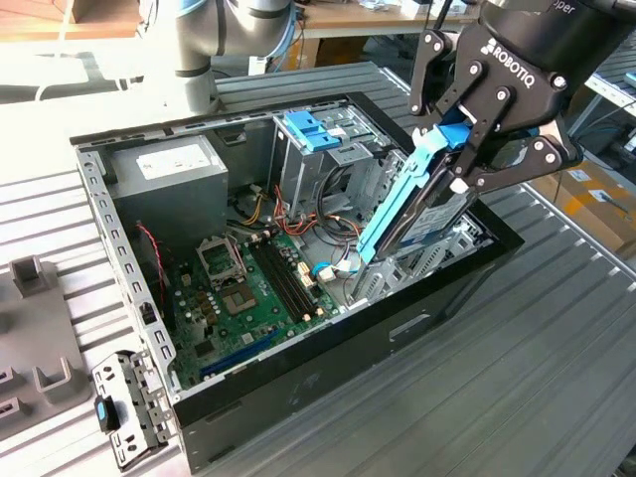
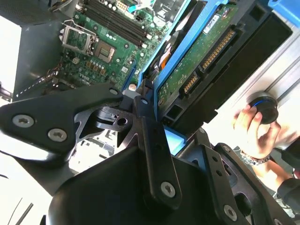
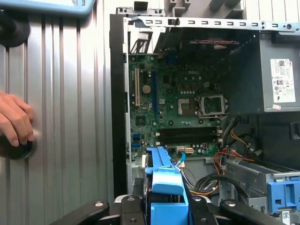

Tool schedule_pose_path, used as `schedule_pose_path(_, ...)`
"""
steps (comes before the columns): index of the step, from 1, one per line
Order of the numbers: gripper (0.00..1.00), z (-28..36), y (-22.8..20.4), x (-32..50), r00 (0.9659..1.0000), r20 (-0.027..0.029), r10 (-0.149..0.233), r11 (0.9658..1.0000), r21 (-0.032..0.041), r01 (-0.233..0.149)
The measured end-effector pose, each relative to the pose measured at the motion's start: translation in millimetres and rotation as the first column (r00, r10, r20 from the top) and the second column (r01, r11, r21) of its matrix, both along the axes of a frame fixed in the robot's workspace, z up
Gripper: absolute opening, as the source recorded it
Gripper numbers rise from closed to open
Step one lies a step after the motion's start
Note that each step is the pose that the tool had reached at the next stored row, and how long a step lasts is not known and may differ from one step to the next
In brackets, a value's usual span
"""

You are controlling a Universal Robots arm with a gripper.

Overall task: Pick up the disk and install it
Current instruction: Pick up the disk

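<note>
Grips the disk [image 1: 427,219] shut in the end effector [image 1: 459,159], steeply tilted over the open computer case [image 1: 328,348], lower end seemingly dipping inside. Probably dense, rigid, shock-sensitive; best taken by the blue rails [image 1: 393,209], off the exposed circuit board [image 2: 192,75].

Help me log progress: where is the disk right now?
At the exterior view's right, the disk is tilted, clamped between the jaws of the gripper, its lower end dipping into the open computer case beside the metal drive cage.
</note>
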State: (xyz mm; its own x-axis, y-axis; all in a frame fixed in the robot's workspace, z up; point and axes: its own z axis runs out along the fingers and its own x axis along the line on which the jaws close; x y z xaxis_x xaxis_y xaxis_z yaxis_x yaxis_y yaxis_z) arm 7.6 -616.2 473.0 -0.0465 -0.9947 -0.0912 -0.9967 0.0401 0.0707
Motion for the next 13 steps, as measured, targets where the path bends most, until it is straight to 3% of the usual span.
schedule_pose_path(7, 0.37, -2.2, 0.2, 22.4, 1.0, -0.0022, 0.0, 1.0, 0.0002, 0.0)
schedule_pose_path(8, 0.37, -3.3, 0.3, 30.3, 1.0, -0.0028, 0.0, 1.0, 0.0002, 0.0)
schedule_pose_path(10, 0.37, -4.6, 0.4, 38.1, 1.0, -0.0034, 0.0, 1.0, 0.0002, 0.0)
schedule_pose_path(13, 0.37, -7.3, 0.4, 44.6, 1.0, -0.0041, -0.001, 1.0, 0.0001, 0.001)
